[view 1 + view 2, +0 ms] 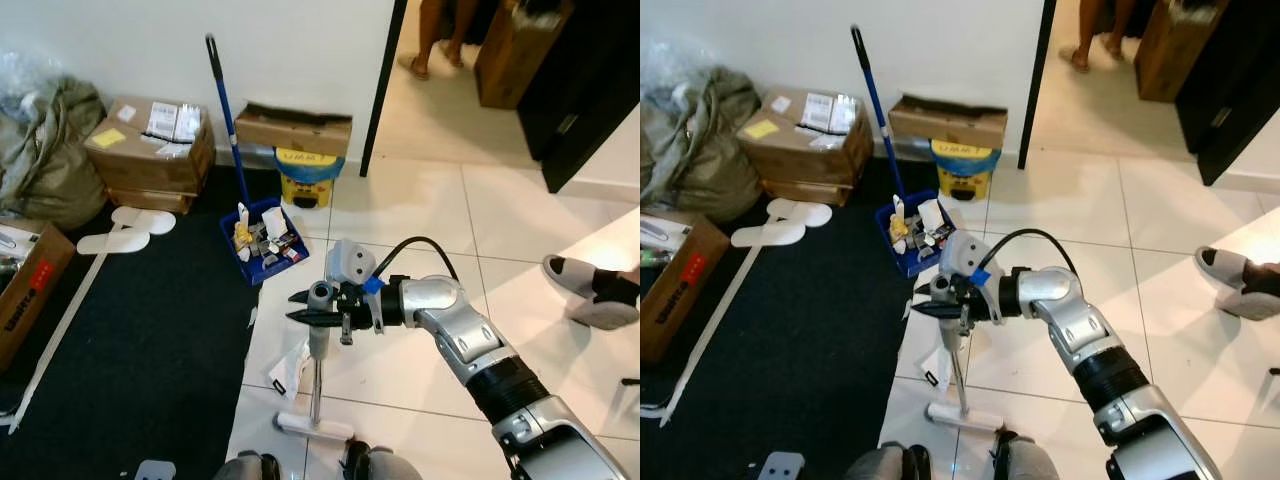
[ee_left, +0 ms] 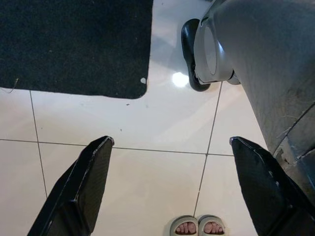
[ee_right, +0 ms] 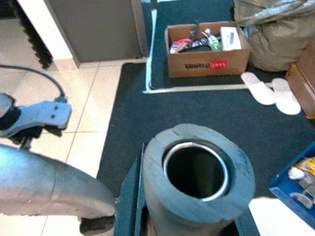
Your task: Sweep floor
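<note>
1. Sweeping is in hand: right gripper (image 1: 312, 318) has its jaws clamped on the broom (image 1: 318, 375) top, broom head on tile just beside the rug (image 1: 140, 340).
2. Next move likely calls for pushing the paper scraps (image 1: 288, 368) toward the dustpan (image 1: 262, 238) beyond the broom.
3. Left wrist view adds the left gripper (image 2: 172, 194), jaws spread, holding nothing, over tile.

White glossy floor tiles (image 1: 420, 210) lie under and beyond the right gripper (image 1: 300, 318), a dark carpet (image 1: 140, 320) just to its left. A white wall (image 1: 300, 50) stands ahead of it, with cardboard boxes (image 1: 150, 145) at its foot and a dark doorframe (image 1: 383, 85) farther right.
</note>
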Tool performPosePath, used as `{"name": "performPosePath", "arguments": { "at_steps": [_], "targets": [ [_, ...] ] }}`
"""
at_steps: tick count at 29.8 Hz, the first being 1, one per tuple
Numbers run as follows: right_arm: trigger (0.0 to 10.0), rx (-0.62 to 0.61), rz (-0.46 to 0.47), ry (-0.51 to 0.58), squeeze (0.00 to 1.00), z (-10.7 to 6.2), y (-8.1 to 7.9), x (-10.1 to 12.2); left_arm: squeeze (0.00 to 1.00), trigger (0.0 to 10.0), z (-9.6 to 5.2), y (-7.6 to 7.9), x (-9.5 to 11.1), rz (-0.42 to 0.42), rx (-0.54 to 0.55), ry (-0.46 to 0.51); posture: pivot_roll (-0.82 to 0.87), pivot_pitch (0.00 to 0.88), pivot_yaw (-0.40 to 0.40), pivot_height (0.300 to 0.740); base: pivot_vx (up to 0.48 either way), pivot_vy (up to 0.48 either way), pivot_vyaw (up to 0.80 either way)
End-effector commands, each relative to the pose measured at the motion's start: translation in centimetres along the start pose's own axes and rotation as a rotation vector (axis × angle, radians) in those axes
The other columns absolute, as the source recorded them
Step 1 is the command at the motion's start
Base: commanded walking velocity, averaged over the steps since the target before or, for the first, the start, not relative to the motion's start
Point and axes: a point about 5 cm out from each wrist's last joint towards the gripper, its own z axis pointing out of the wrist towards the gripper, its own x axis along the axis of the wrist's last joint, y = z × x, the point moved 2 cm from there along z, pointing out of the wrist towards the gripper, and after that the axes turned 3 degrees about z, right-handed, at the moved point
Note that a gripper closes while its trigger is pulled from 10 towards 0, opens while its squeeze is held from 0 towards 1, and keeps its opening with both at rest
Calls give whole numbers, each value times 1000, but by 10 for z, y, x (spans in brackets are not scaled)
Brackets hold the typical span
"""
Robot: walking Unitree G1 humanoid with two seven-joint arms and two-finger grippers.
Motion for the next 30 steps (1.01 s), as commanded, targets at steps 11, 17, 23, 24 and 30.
{"name": "performPosePath", "arguments": {
  "at_steps": [11, 17, 23, 24, 30],
  "targets": [
    [10000, -37, -365, -11, 0, 4, 10, 4, 0, 10000, -15, -9, -31, 12, -2, -59, 32, 375, 2, 740, 0, 0, 0],
    [10000, -65, -600, 42, 0, 15, 11, 24, 0, 10000, -15, -13, -27, 16, -3, -38, 40, 382, 2, 740, 0, 0, 0],
    [10000, -77, -769, 213, 0, 21, 2, 49, 0, 10000, -15, -14, -25, 17, -2, -27, 40, 383, -5, 740, 0, 0, 0],
    [10000, -77, -769, 213, 0, 21, 2, 49, 0, 10000, -15, -14, -25, 17, -2, -27, 40, 383, -5, 740, 0, 0, 0],
    [10000, -132, -948, 343, 0, 23, -1, 77, 0, 10000, -14, -12, -23, 13, -8, -25, 28, 371, -7, 740, 0, 0, 0]
  ]
}}
